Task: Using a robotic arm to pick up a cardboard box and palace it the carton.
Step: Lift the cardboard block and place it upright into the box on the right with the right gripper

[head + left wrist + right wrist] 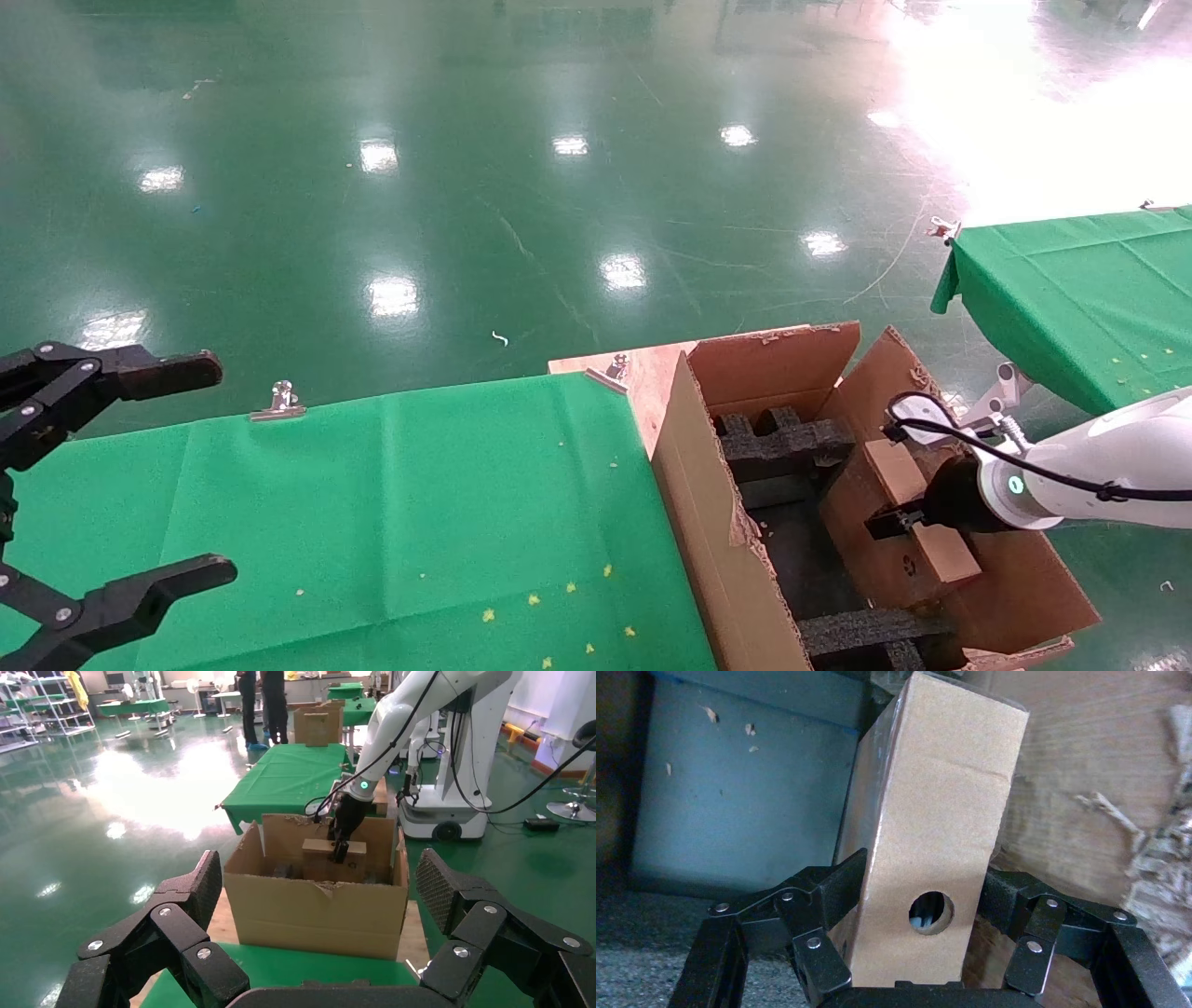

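In the head view, the white glossy right arm's black two-finger gripper (899,522) is pinching the small flat brown cardboard box (917,522) inside the large brown corrugated carton with ragged flaps (717,522). It is holding the box above the black foam inserts (787,445), probably so it can settle between them and the right wall. The box's long axis is running away from the robot, roughly along that wall. The all-black left gripper (158,475) is idling over the green cloth-covered table (419,503), fingers spread wide.

In the left wrist view, the spread left fingers (190,896) are framing the carton (316,913); the box (325,859) is sitting partly below the rim, seemingly tilted.

In the right wrist view, the pads (838,881) are pressing the box's (933,846) two broad faces, its length pointing straight out from the gripper.
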Motion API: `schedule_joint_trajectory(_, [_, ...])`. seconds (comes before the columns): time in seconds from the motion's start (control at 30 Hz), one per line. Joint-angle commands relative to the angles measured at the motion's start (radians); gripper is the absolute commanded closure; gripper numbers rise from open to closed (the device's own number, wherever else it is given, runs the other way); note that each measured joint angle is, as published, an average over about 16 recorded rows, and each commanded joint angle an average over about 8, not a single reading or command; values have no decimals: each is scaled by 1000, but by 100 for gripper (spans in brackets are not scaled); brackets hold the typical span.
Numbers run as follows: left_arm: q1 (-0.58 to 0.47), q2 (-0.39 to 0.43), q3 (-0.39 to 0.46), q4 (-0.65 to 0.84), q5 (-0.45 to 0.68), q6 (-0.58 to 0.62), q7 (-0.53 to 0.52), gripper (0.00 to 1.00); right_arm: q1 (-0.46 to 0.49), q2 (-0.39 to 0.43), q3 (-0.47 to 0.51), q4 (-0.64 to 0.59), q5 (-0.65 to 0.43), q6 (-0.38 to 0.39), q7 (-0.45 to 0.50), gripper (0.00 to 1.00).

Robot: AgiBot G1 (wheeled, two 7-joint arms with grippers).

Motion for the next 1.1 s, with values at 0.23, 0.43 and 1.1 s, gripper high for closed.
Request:
schedule_joint_trajectory(0.23, [0, 0, 0, 0, 0, 0, 0, 0, -30, -23, 4, -32, 20, 10, -20, 29])
schedule_joint_trajectory(0.43, [0, 0, 0, 0, 0, 0, 0, 0, -34, -26, 5, -36, 25, 13, -24, 0])
schedule_joint_trajectory(1.1, [0, 0, 0, 0, 0, 0, 0, 0, -4, -16, 9, -21, 7, 14, -19, 0])
